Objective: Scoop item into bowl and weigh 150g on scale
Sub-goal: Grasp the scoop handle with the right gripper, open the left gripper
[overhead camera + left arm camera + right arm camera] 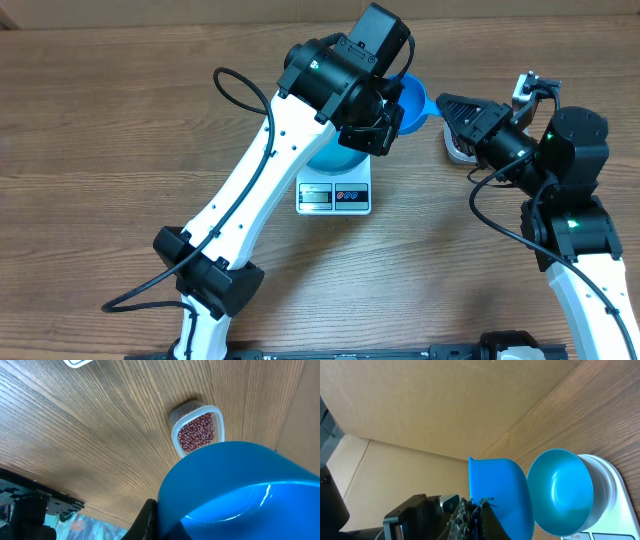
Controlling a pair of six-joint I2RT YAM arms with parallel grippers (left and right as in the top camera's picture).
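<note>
With the right gripper (473, 511) pinching the scoop (413, 100) by its handle and the left gripper (372, 132) pressed together beside the empty bowl (560, 492) on the scale (335, 195), the first scoop was not yet taken and called for dipping into the beans (197, 430) in the tub (220, 420).

right claw (472, 516) clamped on the blue scoop (497, 485) handle, scoop just beside bowl (560, 491). bowl sits on scale (612, 491); wood desk (600, 410), cardboard wall (420, 405) behind.
</note>
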